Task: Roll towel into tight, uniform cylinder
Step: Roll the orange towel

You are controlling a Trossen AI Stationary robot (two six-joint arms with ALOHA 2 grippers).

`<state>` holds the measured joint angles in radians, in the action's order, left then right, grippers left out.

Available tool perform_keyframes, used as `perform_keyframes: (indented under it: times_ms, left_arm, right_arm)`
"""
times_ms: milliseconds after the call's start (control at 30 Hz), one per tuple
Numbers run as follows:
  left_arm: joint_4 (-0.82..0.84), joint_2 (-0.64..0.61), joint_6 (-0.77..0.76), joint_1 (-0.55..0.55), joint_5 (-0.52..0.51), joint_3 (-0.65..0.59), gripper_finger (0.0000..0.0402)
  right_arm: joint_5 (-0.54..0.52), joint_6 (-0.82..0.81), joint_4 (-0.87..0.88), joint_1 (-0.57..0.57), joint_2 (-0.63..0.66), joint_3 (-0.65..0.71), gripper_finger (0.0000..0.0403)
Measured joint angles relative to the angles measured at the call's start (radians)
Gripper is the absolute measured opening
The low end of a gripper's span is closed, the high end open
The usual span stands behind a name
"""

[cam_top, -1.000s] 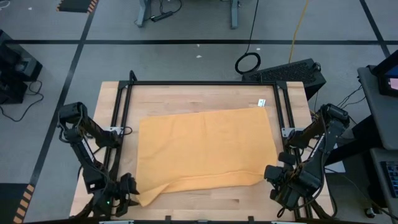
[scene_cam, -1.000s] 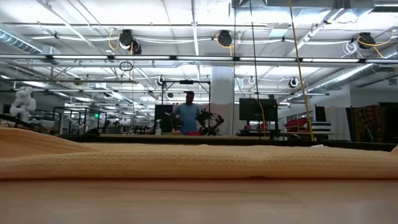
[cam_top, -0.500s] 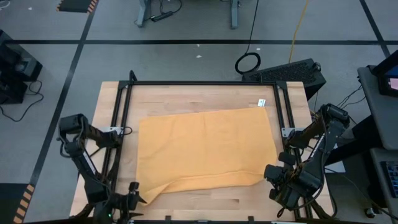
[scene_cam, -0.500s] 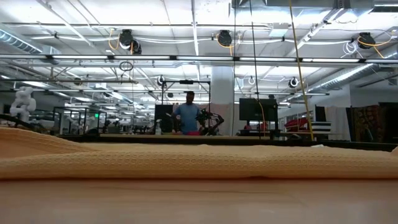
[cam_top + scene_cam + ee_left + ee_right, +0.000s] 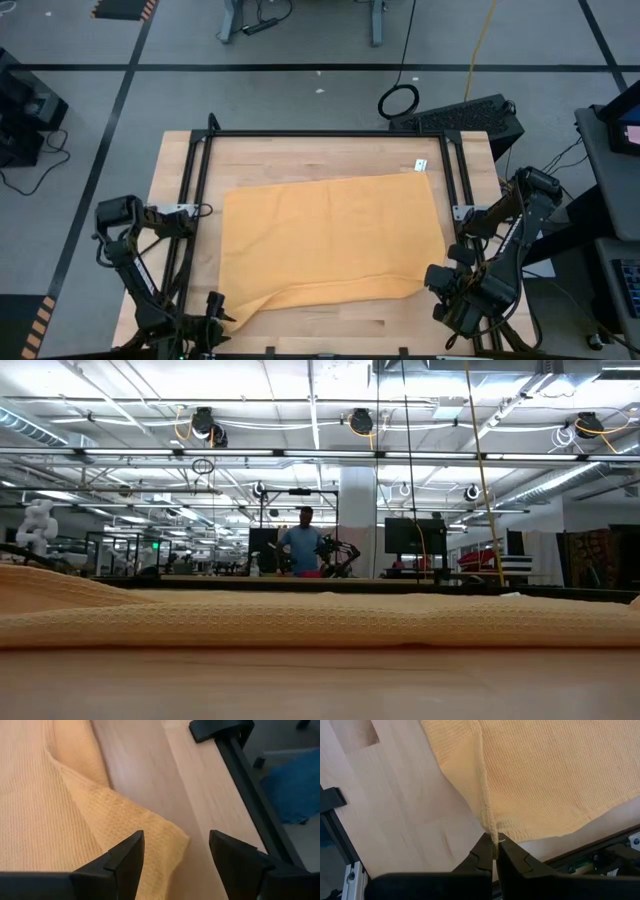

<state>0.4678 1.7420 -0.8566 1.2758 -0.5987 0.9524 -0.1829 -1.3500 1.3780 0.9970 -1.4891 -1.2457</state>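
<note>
Pulling back toward the desk's (image 5: 180,160) near edge, the left hand (image 5: 172,862) hangs open over the towel's (image 5: 330,235) folded corner; the right hand (image 5: 495,855) stays closed on the towel's near right corner.

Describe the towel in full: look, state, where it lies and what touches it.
The towel is a mustard-yellow cloth with a waffle-like weave and a small white label at its far right corner. It lies spread nearly flat on the wooden table, not yet rolled. Its near edge is rumpled, and the near left corner is folded over. The right gripper is shut on the near right corner. The left gripper is open, its fingers on either side of the folded corner, not closed on it.
</note>
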Motion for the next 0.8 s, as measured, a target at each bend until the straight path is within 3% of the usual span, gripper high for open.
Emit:
perform_keyframes:
  times_ms: [367,633,800]
  left_arm:
    - [0.036,0.000,0.024,-0.040,0.016,0.000,0.0214]
    - [0.057,0.000,0.026,-0.039,0.082,-0.001,0.0090]
    - [0.055,0.000,0.026,-0.039,0.070,-0.001,0.0012]
  right_arm:
    - [0.000,-0.009,0.000,0.000,0.000,0.000,0.0000]
    - [0.000,-0.027,0.000,0.000,0.000,0.000,0.0000]
    - [0.000,-0.026,0.000,0.000,0.000,0.000,0.0000]
